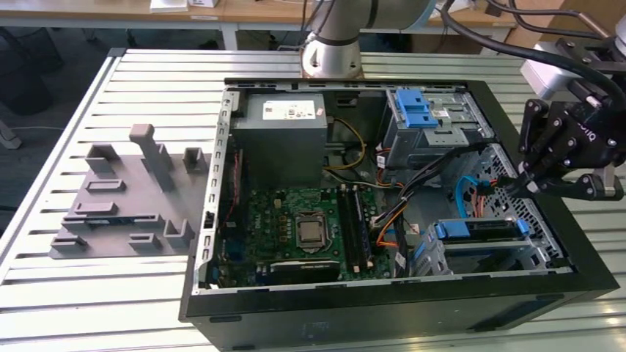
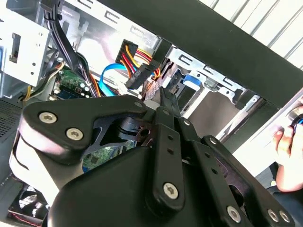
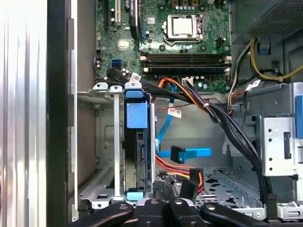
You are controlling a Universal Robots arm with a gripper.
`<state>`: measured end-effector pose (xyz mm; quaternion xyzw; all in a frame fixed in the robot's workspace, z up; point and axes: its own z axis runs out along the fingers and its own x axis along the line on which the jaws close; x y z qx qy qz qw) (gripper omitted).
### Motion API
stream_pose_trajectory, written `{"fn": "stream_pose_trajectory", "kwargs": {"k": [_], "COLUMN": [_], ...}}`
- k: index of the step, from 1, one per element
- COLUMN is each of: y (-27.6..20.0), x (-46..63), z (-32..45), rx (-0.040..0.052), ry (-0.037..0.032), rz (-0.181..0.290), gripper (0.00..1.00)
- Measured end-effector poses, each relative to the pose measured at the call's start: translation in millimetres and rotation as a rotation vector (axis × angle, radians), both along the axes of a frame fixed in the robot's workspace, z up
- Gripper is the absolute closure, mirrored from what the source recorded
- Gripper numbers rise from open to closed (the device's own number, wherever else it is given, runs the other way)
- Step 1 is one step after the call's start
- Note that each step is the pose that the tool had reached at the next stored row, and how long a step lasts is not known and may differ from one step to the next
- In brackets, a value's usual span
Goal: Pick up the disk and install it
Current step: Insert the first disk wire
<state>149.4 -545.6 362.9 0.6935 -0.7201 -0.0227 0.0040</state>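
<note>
The disk (image 1: 476, 229) stands on edge in the drive bay at the near corner of the open computer case, on the exterior view's right. Its blue carrier frames it. In the first wrist view the disk (image 3: 138, 156) sits between the bay's metal rails, with its blue tab towards the motherboard. My black gripper (image 1: 511, 188) hangs over the case's right wall, a little above and beyond the bay. Its fingers (image 2: 166, 101) are pressed together with nothing between them. The gripper (image 3: 163, 191) is apart from the disk's near end.
A grey power supply box (image 1: 284, 121) and a grey cage with a blue latch (image 1: 426, 110) fill the case's far side. Loose blue, orange and black cables (image 3: 189, 153) lie beside the bay. A grey fixture (image 1: 127, 198) sits on the slatted table. A person's hand (image 2: 289, 142) is near the case.
</note>
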Motion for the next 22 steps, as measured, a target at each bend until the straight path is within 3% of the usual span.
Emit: {"fn": "stream_pose_trajectory", "kwargs": {"k": [8, 13, 22], "y": [5.0, 8.1, 15.2], "x": [0.0, 0.0, 0.0], "z": [0.0, 1.4, 3.7], "rx": [-0.0016, -0.0151, -0.0158], "ry": [0.0000, -0.0002, -0.0001], "rz": [-0.035, -0.035, -0.049], "gripper": [0.89, 0.89, 0.89]}}
